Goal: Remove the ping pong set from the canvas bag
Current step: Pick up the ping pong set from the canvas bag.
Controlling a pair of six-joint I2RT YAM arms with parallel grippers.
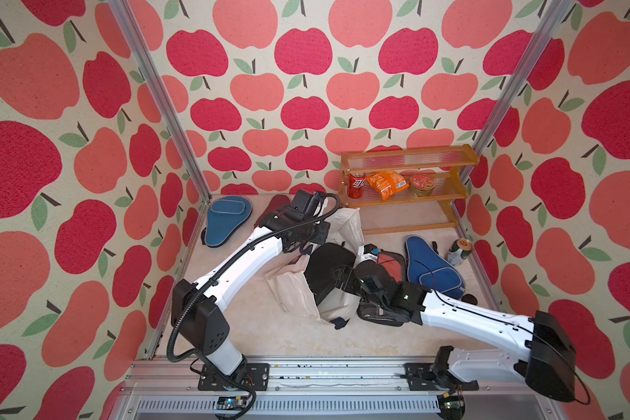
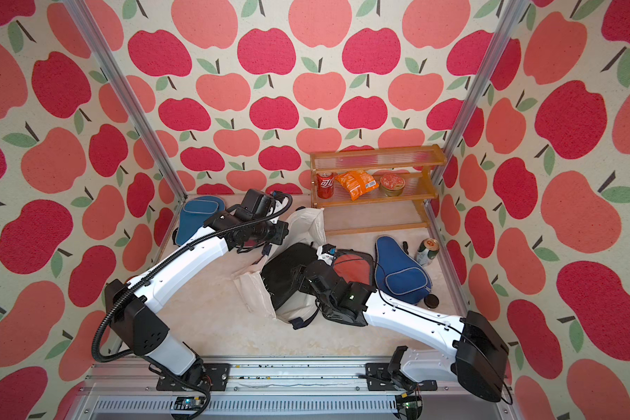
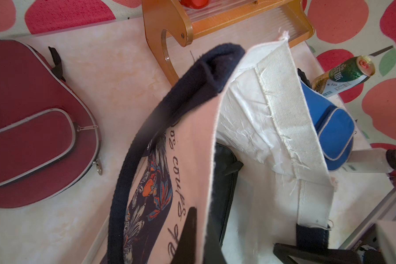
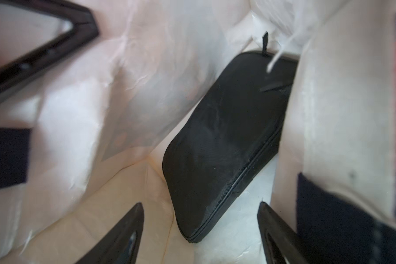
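In both top views the canvas bag lies open on the bench, with a black pouch in its mouth. The right end effector is nearest the pouch.

Left wrist view: the left end effector is clamped tight on the bag's rim.

Only the right wrist view looks inside the bag. The right end effector's jaws are spread wide and empty, and the pouch lies just ahead, its long axis slanting deeper in.

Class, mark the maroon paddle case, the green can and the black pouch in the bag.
maroon paddle case (image 3: 28,141): left wrist view, zip pocket.
green can (image 1: 456,255): a top view, side wall.
black pouch (image 4: 224,141): right wrist view, flat face.
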